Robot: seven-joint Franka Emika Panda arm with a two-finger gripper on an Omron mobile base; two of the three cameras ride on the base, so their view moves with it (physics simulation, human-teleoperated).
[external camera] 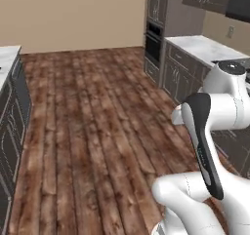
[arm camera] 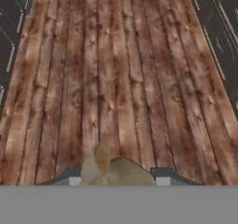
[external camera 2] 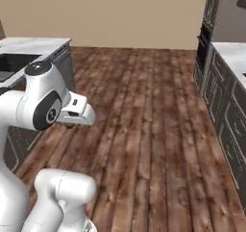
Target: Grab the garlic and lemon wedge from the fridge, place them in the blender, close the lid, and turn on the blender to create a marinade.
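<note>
Garlic (arm camera: 114, 169) sits held in my jaws above the plank floor (arm camera: 116, 69); carrying step, and I judge the blender must be reached next.

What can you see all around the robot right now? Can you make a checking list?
Surface: brown wooden plank floor, bare where it shows.
Job's things: garlic, a tan lump sitting between the fingers in the hand view.
Clutter: nothing seen.
Grippers: gripper closed on the garlic.
Cables: nothing seen.
Surroundings: dark cabinets with a pale counter, a wall oven, a counter with a sink, a beige wall.
</note>
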